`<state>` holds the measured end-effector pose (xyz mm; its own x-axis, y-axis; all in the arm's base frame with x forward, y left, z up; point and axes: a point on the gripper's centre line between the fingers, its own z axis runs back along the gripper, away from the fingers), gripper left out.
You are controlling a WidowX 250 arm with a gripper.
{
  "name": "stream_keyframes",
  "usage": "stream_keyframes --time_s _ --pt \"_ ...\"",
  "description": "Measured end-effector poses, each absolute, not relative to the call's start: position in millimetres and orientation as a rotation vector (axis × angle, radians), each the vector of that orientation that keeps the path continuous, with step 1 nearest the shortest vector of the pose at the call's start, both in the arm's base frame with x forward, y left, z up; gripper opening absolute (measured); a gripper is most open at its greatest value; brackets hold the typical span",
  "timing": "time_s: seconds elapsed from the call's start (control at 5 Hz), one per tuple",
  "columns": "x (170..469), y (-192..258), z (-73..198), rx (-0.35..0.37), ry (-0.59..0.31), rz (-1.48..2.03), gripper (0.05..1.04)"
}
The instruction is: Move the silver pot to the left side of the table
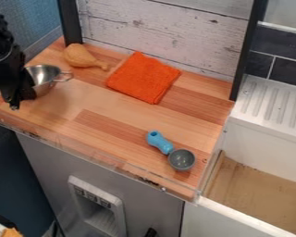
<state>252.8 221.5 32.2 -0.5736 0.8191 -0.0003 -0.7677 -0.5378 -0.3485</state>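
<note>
One black arm at upper L of frame, most likely there bc. the pot has to end up on the L side of the table. It comes in from the upper L edge, roughly upright, w/ the gripper pointing down, low by the table's L end. Can't tell if the gripper is closed on nothing or clamped on the pot wall.

Silver pot just R of & partly behind it, upper L of frame, mouth up, loop handle to the R. Gripper at the pot's L side, handle on the far side, so any hold would prob. be on wall or rim, not handle. Pot's already on the table's L part; task looks nearly done, maybe just a letting go & backing off left. Risk: a bump tips it or nudges the drumstick.

Toy drumstick, upper L, lies near the back wall, thin end to the R, prob. just set aside. Orange cloth, top ctr., folded & flat, prob. spare. Scoop, lower R of ctr., blue handle to upper L, cup to lower R; well apart from pot, so no obstacle. Sink at lower R, n/a here.
</note>
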Motion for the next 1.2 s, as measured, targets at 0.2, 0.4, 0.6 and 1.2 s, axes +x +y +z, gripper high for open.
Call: stream_keyframes --time_s 0.2,0.4,0.6,1.2 --pt "253.8 225.4 28.2 -0.181 -0.402 2.166 0.091" --pt "252.1 224.6 24.7 -0.146 -0.389 2.19 0.257" --pt "253.7 222.2 25.1 -0.11 -0.393 2.163 0.536" --pt "257.1 213.9 48.6 -0.106 -0.359 2.114 1.008"
